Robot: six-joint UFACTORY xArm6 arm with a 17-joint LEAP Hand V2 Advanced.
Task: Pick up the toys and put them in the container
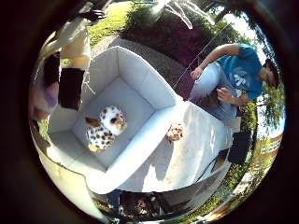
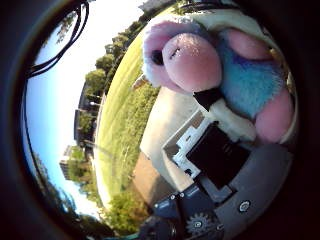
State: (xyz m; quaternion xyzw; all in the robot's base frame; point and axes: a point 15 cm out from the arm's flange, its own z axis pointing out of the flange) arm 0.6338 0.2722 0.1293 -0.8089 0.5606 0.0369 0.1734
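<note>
Held toy: pink-and-blue plush toy (image 2: 225, 65), filling much of the thumb-side view, pressed close to the palm.
Hand: hand (image 2: 215, 155) curled and clamped on the plush toy, fingers wrapped against its body.
Container: white fabric container (image 1: 140, 74) on the white bench (image 1: 196, 140), open side facing the palm, well below it.
Already inside: spotted plush animal (image 1: 105, 128) lying on the container floor.
Left outside: small orange-brown toy (image 1: 174, 133) on the bench just beside the container wall.
Step in hand: likely carrying the held toy over the container for release.
Doing it well: centre over the bare floor beside the spotted plush animal, lower within the walls, then open fully so the plush drops free instead of snagging.
</note>
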